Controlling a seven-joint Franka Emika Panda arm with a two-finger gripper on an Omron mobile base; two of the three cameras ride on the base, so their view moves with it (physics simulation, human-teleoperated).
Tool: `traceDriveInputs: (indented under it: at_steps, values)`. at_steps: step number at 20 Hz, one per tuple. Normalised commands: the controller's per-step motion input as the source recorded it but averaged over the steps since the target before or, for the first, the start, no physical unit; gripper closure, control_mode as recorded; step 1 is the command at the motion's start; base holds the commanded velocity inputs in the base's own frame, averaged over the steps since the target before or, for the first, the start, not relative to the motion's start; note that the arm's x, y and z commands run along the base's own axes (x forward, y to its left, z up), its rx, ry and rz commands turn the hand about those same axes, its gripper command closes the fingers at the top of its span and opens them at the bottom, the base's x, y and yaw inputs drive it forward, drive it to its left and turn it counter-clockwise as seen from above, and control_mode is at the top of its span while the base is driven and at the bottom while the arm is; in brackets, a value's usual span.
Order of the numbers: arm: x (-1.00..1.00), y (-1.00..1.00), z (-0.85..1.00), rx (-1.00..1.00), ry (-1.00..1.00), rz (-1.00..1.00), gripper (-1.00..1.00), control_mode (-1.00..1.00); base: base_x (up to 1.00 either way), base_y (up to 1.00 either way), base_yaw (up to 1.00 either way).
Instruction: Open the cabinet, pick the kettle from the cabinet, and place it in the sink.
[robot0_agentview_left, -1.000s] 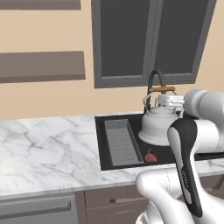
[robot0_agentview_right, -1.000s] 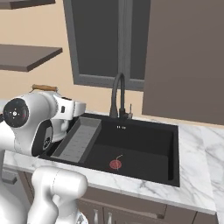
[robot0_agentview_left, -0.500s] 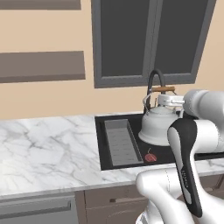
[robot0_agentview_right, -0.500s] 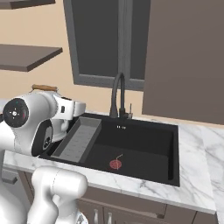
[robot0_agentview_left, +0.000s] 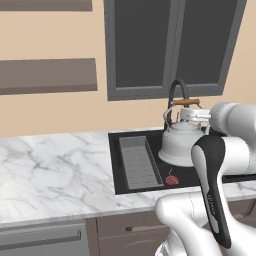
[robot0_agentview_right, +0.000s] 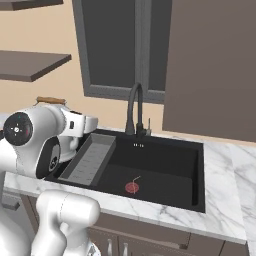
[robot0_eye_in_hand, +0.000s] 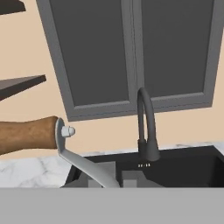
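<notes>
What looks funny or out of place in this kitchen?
A small red round thing with a thin stem lies on the floor of the black sink basin, an odd spot. Otherwise the rounded silvery kettle just hangs over the sink; nothing is spilled or broken.

White marble counter (robot0_agentview_left: 55, 165) — two brown wall shelves (robot0_agentview_left: 45, 75) above it on the beige wall, grey-framed window (robot0_agentview_left: 170, 45) behind, brown drawers (robot0_agentview_left: 125, 230) under the counter edge.
</notes>
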Motion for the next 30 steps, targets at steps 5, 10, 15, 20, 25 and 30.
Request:
traceDriveInputs:
  at_steps: [5, 10, 15, 20, 25, 30]
  values:
    - [0.0, 0.0, 0.0, 0.0, 0.0, 0.0, 1.0, 1.0, 0.0, 0.0, 0.0]
    - [0.0, 0.0, 0.0, 0.0, 0.0, 0.0, 1.0, -1.0, 0.0, 0.0, 0.0]
    - [0.0, 0.0, 0.0, 0.0, 0.0, 0.0, 1.0, -1.0, 0.0, 0.0, 0.0]
    - [0.0, 0.0, 0.0, 0.0, 0.0, 0.0, 1.0, -1.0, 0.0, 0.0, 0.0]
    - [0.0, 0.0, 0.0, 0.0, 0.0, 0.0, 1.0, -1.0, 0.0, 0.0, 0.0]
    - [-0.06, 0.0, 0.0, 0.0, 0.0, -0.01, 1.0, -1.0, 0.0, 0.0, 0.0]
